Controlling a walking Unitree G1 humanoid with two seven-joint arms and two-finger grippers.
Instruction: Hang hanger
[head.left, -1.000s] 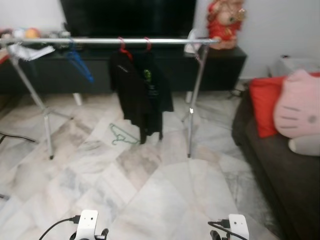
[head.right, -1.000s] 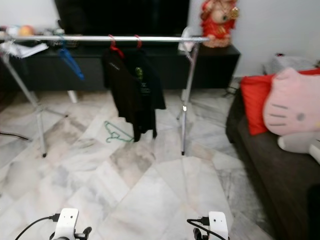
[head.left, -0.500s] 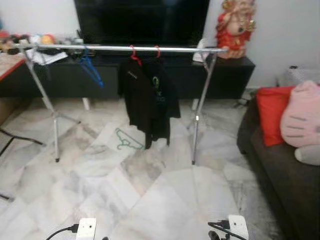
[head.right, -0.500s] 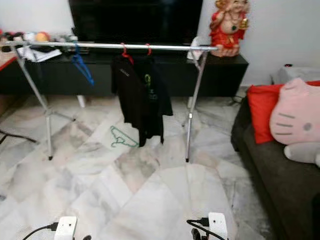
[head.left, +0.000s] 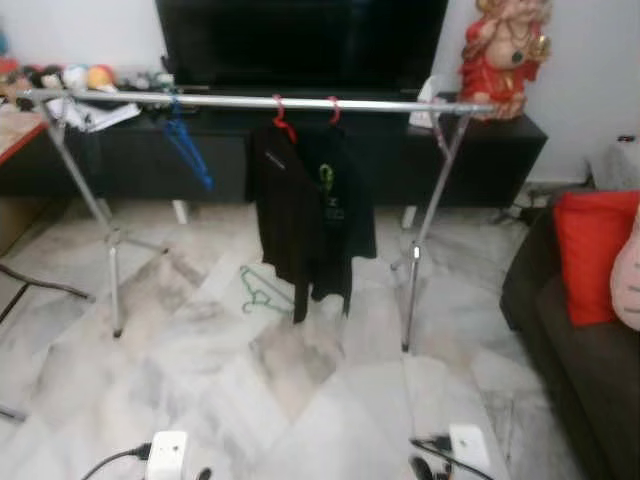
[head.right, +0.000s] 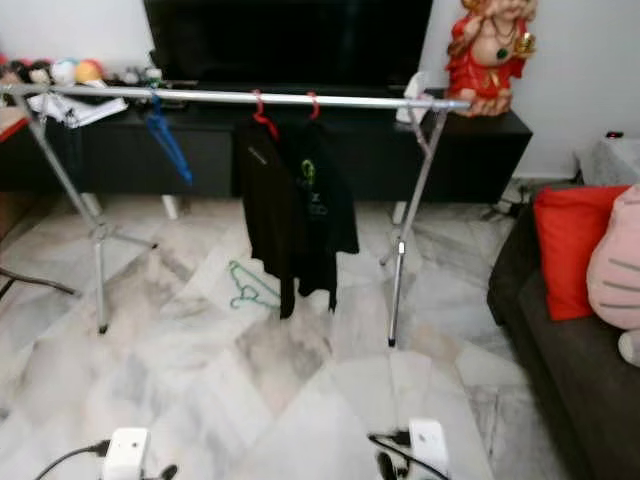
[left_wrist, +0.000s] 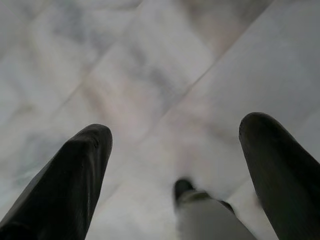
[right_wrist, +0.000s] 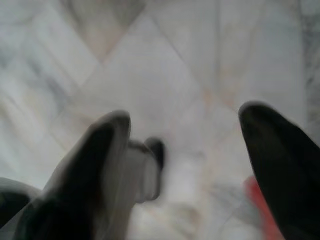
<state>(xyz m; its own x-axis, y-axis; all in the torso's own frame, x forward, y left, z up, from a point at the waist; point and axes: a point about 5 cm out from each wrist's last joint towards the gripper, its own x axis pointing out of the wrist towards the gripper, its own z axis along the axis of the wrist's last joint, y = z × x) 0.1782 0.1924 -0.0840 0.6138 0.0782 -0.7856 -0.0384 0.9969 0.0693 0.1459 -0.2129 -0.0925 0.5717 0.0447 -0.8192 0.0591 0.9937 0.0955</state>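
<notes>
A silver clothes rail (head.left: 250, 101) on splayed metal legs stands across a marble tile floor (head.left: 330, 400), in front of a long black TV cabinet (head.right: 470, 150) with a large dark screen (head.left: 300, 40) above it. A green hanger (head.left: 262, 293) lies flat on the floor under the rail, just beside the hem of the dark garments (head.left: 315, 220), untouched by either arm. Those garments hang near the middle of the rail from two red hangers (head.left: 283, 115). A blue hanger (head.left: 188, 150) hangs further toward the robot's left end of the rail, empty. A red and gold figurine (head.right: 490, 50) sits on the cabinet at the right end. At the right edge of the room is a dark sofa (head.right: 570, 370) carrying a red cushion (head.right: 565, 245) and a pink plush (head.right: 615, 275). Small round toys (head.left: 75, 76) sit on the cabinet at far left. Both arms hang low at the bottom of the head views, well apart from the rail. In the wrist views the left gripper (left_wrist: 175, 140) has its jaws spread wide over bare tiles, holding nothing, and the right gripper (right_wrist: 185, 130) likewise has its jaws wide apart and empty, though that view is blurred
</notes>
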